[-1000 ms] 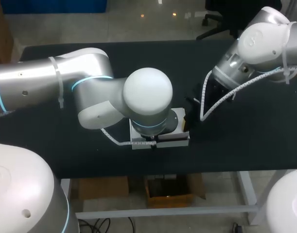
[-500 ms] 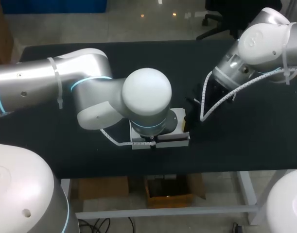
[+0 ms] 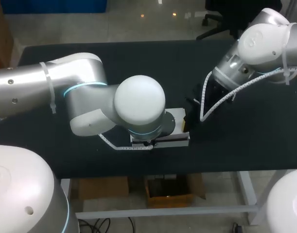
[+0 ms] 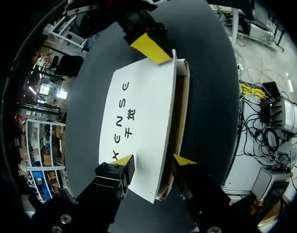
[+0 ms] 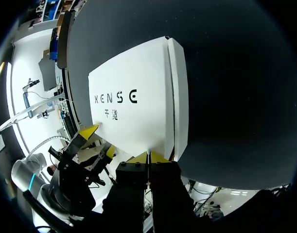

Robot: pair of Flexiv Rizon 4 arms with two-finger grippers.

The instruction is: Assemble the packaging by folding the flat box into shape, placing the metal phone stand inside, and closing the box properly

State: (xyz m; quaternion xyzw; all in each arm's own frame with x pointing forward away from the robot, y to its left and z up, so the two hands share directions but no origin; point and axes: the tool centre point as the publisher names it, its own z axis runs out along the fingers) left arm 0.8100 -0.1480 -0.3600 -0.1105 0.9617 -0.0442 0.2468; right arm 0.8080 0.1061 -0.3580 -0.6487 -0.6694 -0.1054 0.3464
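A white box point(image 4: 138, 111) with dark print lies on the black table, its lid down over a brown cardboard wall point(image 4: 180, 109). What is inside is hidden. My left gripper point(image 4: 153, 162) stands open at the box's near end, one fingertip over the lid and the other beside the brown wall. In the head view my left arm point(image 3: 138, 104) covers most of the box point(image 3: 179, 118). My right gripper point(image 5: 148, 156) is shut, its tips against the box's point(image 5: 133, 102) opposite end, where the left wrist view shows a yellow fingertip point(image 4: 149, 47). The left gripper point(image 5: 98, 141) shows across the lid.
The black table point(image 3: 250, 131) stretches out around the box on all sides. My right arm point(image 3: 257, 41) comes in from the far right, its white cable looping down beside the box. The table's front edge point(image 3: 187, 172) runs a little way in front of the box.
My left arm's elbow and upper links have swung a little to the left and toward the front edge. The box and my right arm have stayed put.
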